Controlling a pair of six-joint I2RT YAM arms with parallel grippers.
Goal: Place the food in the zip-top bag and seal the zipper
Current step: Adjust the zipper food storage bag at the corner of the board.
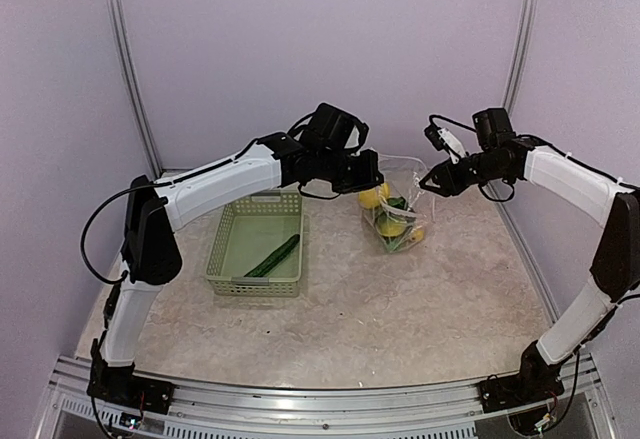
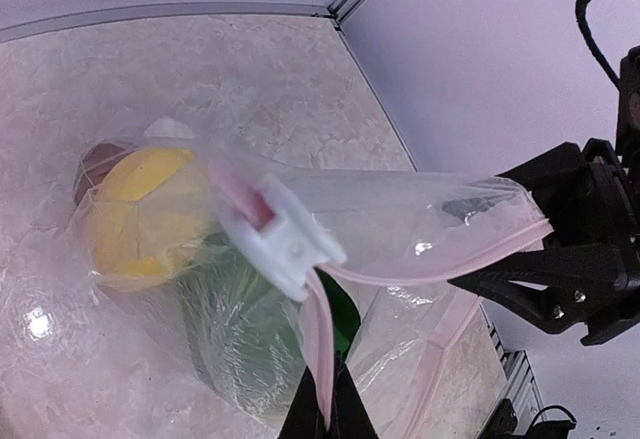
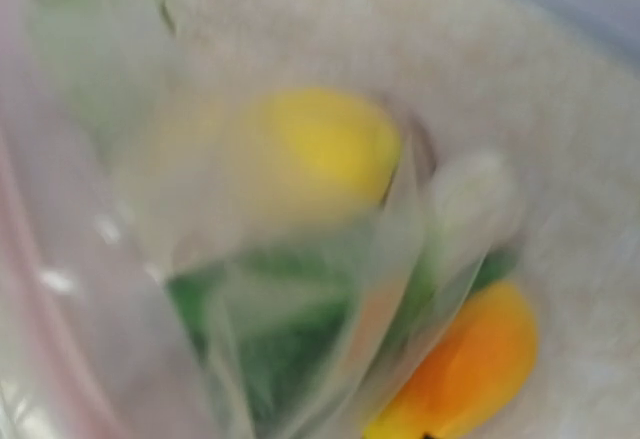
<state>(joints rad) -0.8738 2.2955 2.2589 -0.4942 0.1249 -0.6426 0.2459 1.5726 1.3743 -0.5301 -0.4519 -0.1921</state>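
By the clenched left gripper [image 2: 322,389] the zip-top bag [image 2: 400,209] is being pinched below the white slider [image 2: 280,234], while the far corner is being closed on by the right gripper [image 1: 438,183], with the pink zipper [image 2: 318,334] between them. A cucumber [image 1: 275,256] is being left in the basket [image 1: 252,287], nearer the left arm.

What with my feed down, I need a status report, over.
Left gripper pinching, right gripper closing on zip-top bag, lifted. Lemons, greens inside; zipper open. Cucumber not yet bagged, in basket.
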